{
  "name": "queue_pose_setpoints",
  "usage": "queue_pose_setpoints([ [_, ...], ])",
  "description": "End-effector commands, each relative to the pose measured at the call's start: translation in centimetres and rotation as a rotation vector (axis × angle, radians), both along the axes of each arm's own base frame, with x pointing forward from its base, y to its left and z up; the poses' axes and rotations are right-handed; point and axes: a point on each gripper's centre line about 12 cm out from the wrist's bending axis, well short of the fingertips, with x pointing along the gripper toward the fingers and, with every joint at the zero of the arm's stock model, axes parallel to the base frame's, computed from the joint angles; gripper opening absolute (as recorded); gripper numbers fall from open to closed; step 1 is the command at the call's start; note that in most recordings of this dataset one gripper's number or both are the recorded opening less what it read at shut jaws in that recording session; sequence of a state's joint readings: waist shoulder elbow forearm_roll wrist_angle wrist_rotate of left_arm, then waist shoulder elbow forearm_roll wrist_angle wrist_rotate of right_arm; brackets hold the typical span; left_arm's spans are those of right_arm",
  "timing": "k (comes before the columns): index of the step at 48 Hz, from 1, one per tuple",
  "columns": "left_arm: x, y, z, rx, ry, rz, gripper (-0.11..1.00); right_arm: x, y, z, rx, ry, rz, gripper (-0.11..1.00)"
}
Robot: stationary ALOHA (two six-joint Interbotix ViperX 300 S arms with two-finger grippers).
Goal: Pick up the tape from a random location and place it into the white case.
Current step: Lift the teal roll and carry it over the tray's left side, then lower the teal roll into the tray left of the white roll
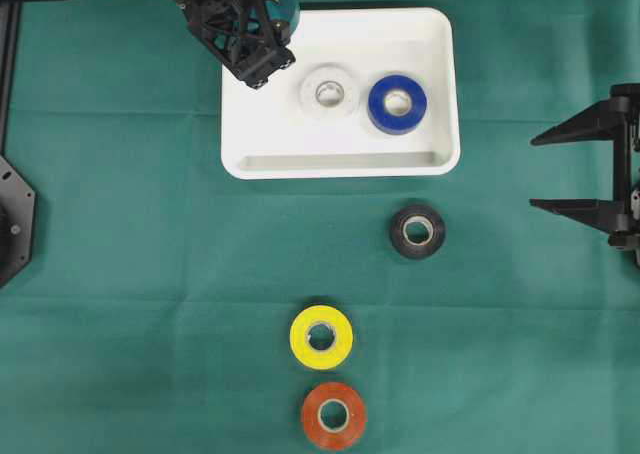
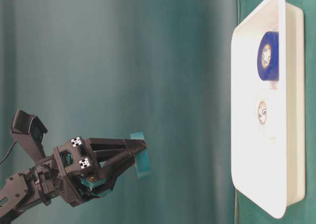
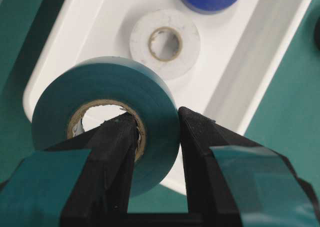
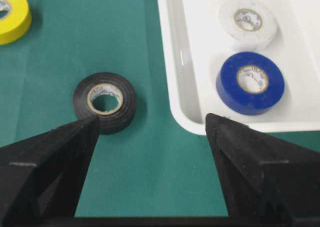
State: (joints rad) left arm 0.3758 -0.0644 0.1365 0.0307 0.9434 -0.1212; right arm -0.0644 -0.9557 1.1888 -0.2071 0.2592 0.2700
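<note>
**Left wrist view: third roll is arriving over the case**

The left gripper (image 3: 157, 137) is closed on the teal tape (image 3: 100, 112), one finger through its hole, above the white case (image 1: 440, 94). White tape (image 1: 328, 91) and blue tape (image 1: 397, 104) already lie inside. Black tape (image 1: 417, 231), yellow tape (image 1: 321, 336) and orange tape (image 1: 334, 414) wait on the cloth; the right gripper (image 1: 560, 169) stands wide open, empty

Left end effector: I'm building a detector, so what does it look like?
The left end effector has black angular fingers wrapped in teal tape near their bases. Its black, open-framed wrist block carries small black-and-white square markers, with a black camera above.
</note>
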Motion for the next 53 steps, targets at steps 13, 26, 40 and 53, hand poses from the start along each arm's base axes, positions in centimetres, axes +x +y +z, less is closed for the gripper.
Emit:
queue_pose_setpoints([
  [13, -0.1, 0.0, 1.5, 0.014, -0.036, 0.002, 0.20, 0.3, 0.0, 0.7, -0.004, -0.016, 0.000, 0.83],
  [26, -0.2, -0.1, 1.5, 0.007, -0.030, 0.005, 0.20, 0.3, -0.1, 0.7, -0.007, -0.018, 0.001, 0.83],
  [40, -0.1, -0.1, 0.0, -0.001, -0.012, 0.002, 0.20, 0.3, -0.1, 0.7, -0.007, -0.016, 0.001, 0.83],
  [53, 0.3, 0.3, -3.6, -0.003, -0.009, 0.005, 0.20, 0.3, -0.1, 0.5, -0.009, -0.008, -0.001, 0.83],
])
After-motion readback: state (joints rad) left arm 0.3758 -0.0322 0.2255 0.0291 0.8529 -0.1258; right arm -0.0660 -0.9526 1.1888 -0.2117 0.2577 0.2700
